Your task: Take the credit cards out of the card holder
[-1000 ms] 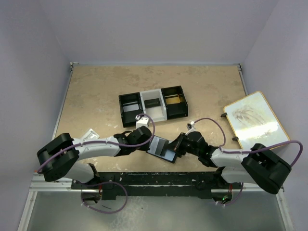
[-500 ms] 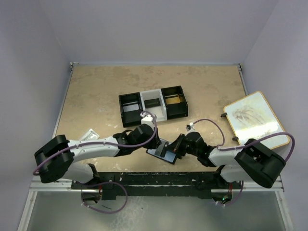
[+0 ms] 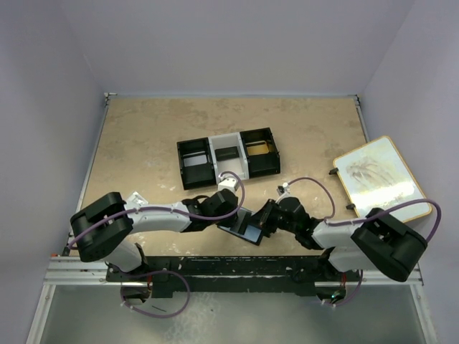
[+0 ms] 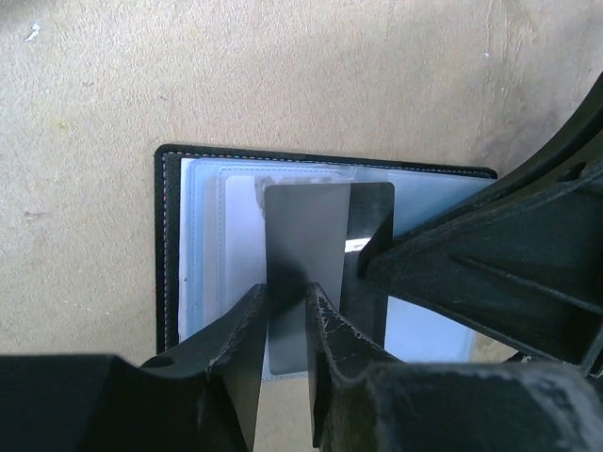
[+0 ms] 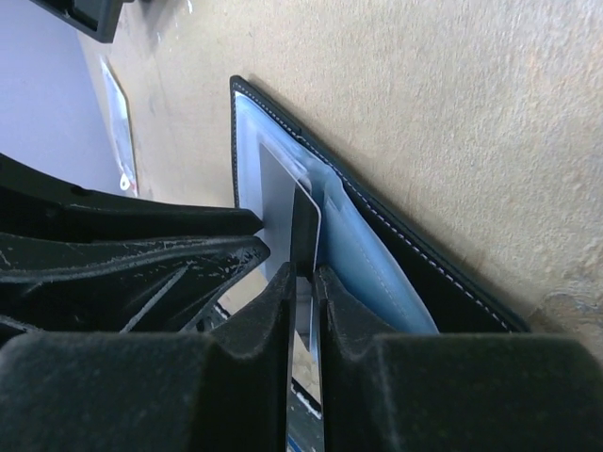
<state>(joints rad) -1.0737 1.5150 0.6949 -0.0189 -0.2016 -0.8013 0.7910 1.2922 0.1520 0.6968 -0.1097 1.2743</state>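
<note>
Lower centre of the top view, just ahead of the arm bases, the small flat black bifold card holder w/ pale-blue clear plastic sleeves lies open on the sandy tabletop. The left gripper is at its left end and the right gripper at its right. Change vs. a second ago: the card holder was then already flat btwn the two grippers w/ its sleeves facing the camera. Now it lies just as flat, and the left arm has swung in toward frame centre, wrist over it. In the left wrist view a thin dark-grey plastic credit card lies across the sleeves, seemingly partway out. The left fingers stand a narrow gap apart on top of it w/ nothing pinched btwn them (pinning rather than pulling, I'd guess). In the right wrist view the right jaws sit close on either side of the card's edge, but I can't tell if they bite or have let go. So extraction looks under way, not done: no card is clear of the card holder yet. The black-and-white three-compartment tray, upper centre, is well apart from it.
</note>
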